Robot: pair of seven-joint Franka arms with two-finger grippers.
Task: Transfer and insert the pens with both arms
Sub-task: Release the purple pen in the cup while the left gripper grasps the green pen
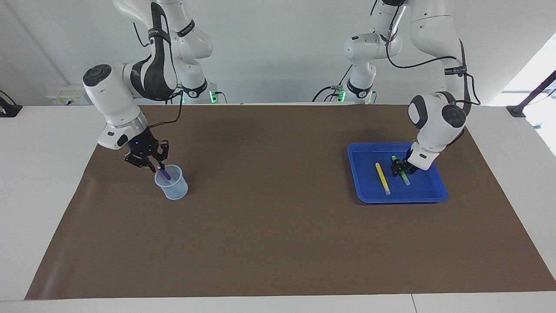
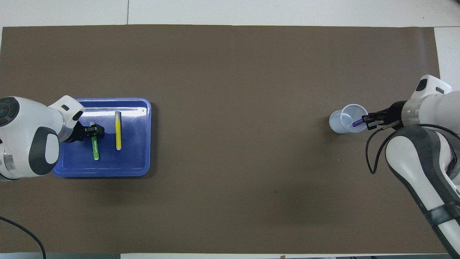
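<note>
Your left gripper (image 1: 397, 168) is closing on the green pen (image 1: 403, 174) in the blue tray (image 1: 369, 195); then lift straight. Right gripper (image 1: 155, 165) over the cup (image 1: 173, 188), fingers unclear

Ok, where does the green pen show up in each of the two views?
Facing view: the green pen lies in the blue tray at the picture's right, under the left gripper.
Overhead view: the green pen is at the picture's left, in the same blue tray.
Shared landmark: the yellow pen beside it, on the side toward the table's middle.
</note>
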